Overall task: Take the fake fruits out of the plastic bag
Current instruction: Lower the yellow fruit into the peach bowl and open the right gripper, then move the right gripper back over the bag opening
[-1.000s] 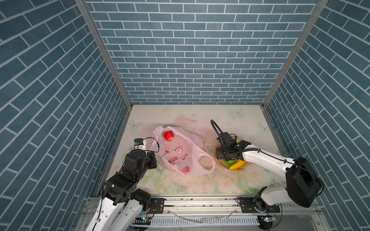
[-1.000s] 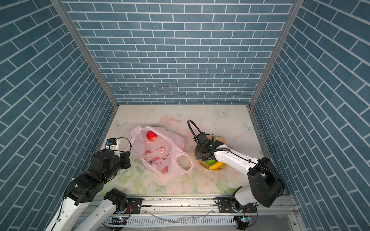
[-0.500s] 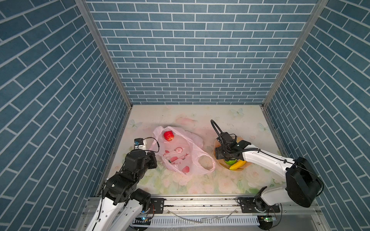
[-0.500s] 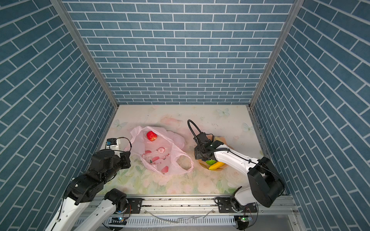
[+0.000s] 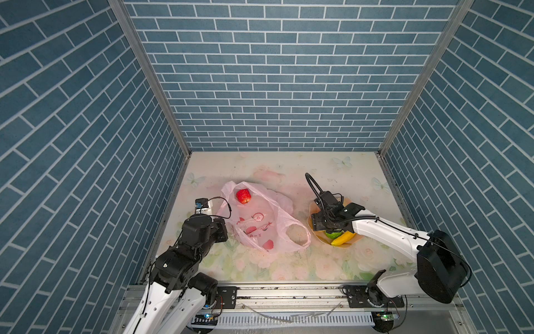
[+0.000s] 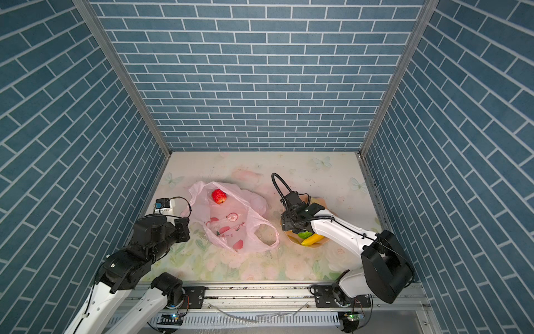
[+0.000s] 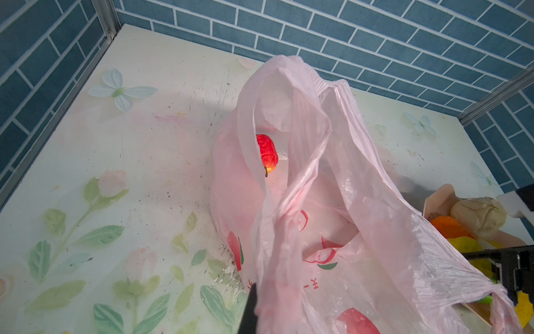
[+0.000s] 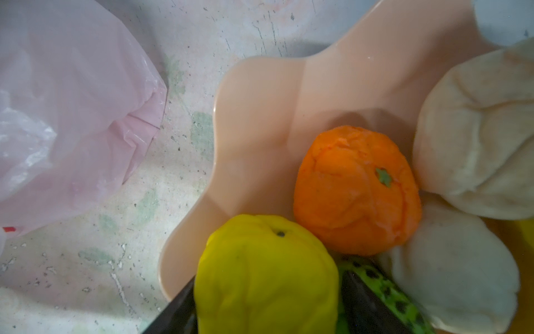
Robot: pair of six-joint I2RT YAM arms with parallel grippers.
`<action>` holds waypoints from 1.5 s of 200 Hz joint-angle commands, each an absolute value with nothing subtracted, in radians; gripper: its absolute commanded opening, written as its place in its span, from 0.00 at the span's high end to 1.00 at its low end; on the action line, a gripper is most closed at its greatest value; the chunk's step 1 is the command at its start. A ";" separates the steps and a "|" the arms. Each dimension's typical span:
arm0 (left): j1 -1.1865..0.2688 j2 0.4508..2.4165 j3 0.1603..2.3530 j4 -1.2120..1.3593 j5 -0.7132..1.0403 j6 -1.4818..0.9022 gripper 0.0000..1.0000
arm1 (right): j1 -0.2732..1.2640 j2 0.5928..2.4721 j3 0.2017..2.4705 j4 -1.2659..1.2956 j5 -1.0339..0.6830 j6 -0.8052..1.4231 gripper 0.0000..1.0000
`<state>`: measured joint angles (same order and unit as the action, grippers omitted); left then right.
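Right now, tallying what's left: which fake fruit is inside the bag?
The red apple, alone in the plastic bag; the orange, banana and rest lie in the bowl.

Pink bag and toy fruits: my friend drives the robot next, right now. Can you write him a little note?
The left gripper is shut on a fold of the plastic bag.
The right gripper is over the peach bowl, jaws astride the yellow round fruit; gripping or released, cannot tell.
Done: orange, two cream-white lumps, bumpy green ball and banana lie in the bowl.
To do: the red apple is in the bag; take it out.
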<state>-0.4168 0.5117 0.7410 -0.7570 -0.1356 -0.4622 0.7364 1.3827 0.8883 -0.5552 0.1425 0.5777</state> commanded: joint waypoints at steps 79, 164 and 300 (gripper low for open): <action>-0.416 0.601 0.762 -0.685 -0.091 -0.452 0.96 | 0.771 1.261 1.081 -0.679 0.197 0.438 0.48; -0.417 0.606 0.779 -0.750 -0.078 -0.441 0.96 | 0.910 1.346 1.323 -0.524 0.111 0.293 0.80; -0.415 0.755 0.898 -0.767 -0.106 -0.371 0.96 | 1.097 1.833 1.655 -0.560 -0.129 0.109 0.94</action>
